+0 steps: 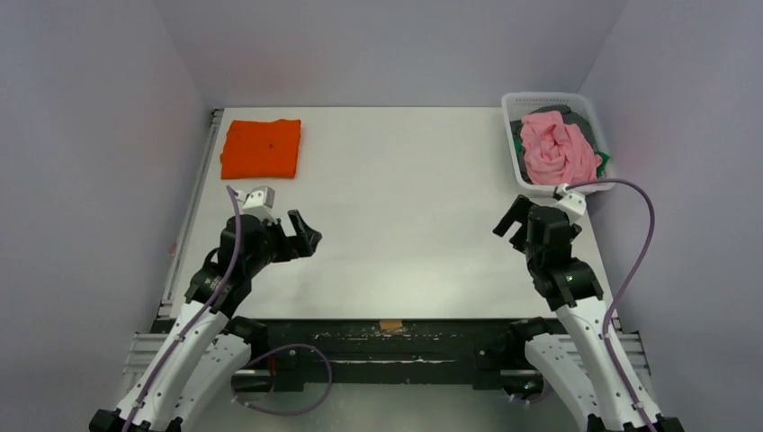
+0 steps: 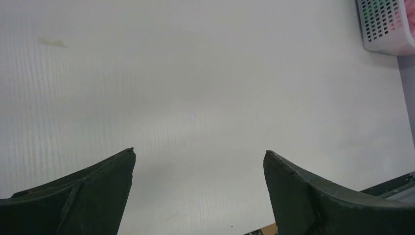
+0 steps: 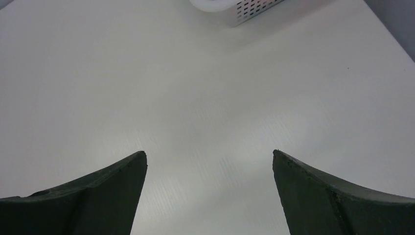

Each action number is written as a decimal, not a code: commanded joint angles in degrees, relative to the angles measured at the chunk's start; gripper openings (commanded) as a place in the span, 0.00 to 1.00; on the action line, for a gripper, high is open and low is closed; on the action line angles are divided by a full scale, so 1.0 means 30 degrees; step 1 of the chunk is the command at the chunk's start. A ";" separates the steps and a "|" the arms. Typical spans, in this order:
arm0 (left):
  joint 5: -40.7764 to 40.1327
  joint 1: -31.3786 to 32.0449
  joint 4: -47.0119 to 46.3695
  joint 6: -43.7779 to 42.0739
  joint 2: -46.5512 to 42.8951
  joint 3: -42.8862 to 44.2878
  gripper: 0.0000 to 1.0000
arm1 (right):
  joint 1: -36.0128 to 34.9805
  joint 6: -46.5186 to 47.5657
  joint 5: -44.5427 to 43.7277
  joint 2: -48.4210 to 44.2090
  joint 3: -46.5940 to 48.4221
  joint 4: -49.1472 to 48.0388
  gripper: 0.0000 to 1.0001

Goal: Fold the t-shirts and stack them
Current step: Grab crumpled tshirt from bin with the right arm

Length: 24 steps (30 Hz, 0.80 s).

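We take the folded orange t-shirt point(image 1: 261, 148), far left on the counter point(image 1: 405, 198), as the stack's base. The pink t-shirt point(image 1: 558, 148) sits crumpled in the basket point(image 1: 540, 97); left gripper point(image 1: 306, 232) and right gripper point(image 1: 511, 220) gape empty, ready.

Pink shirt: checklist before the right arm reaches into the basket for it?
1. Right gripper open, empty: ok.
2. Left gripper open, empty: ok.
3. Pink shirt crumpled on top in the white basket, nothing over it: ok.
4. Orange shirt folded at the far left of the table, away from the basket: ok.
5. Pink shirt free of the dark cloth beneath: cannot tell.
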<state>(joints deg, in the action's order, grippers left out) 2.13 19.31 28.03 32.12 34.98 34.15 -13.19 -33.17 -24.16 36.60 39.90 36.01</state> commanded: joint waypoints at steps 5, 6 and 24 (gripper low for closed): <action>0.0329 0.0093 -0.1714 -0.0278 0.1469 0.0224 1.00 | 0.0065 0.1607 -0.6204 0.4333 0.2818 -0.3926 0.99; 0.0467 0.0074 -0.1828 -0.0280 0.1681 0.0244 1.00 | 0.0437 0.1785 -0.6846 0.5350 0.3554 -0.4021 0.99; -0.1444 0.0088 -0.0265 -0.0169 0.2329 0.0754 1.00 | 0.9205 0.2996 0.3275 2.5310 2.0752 -0.2254 0.79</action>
<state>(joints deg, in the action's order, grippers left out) 0.64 19.31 26.48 31.94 41.28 34.17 13.89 -25.76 -20.01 104.38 92.58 24.64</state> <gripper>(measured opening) 0.998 0.842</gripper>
